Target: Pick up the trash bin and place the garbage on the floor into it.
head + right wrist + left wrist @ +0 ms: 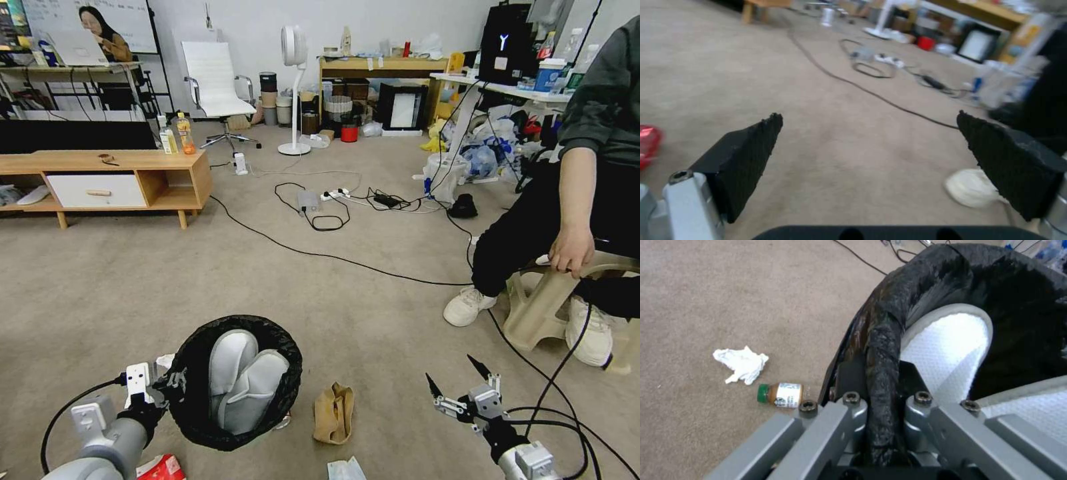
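The trash bin (200,407), lined with a crinkled black bag, is low in the head view with two white slippers (243,380) inside it. My left gripper (175,385) is shut on the bin's left rim (882,350). On the carpet floor (200,280) lie a brown paper bag (333,413) right of the bin and a red-white wrapper (160,469) beside my left arm. A white tissue (742,365) and a small green-capped bottle (780,395) lie beside the bin. My right gripper (460,377) hangs open above bare carpet, its pads (746,156) wide apart. A red wrapper (646,146) shows at that view's edge.
A person sits on a pale stool (540,307) at the right, shoes (467,307) on the carpet. Black cables (347,260) cross the floor and run past my right arm. A low wooden cabinet (167,180) stands at the left. A fan (293,80) and cluttered shelves are farther back.
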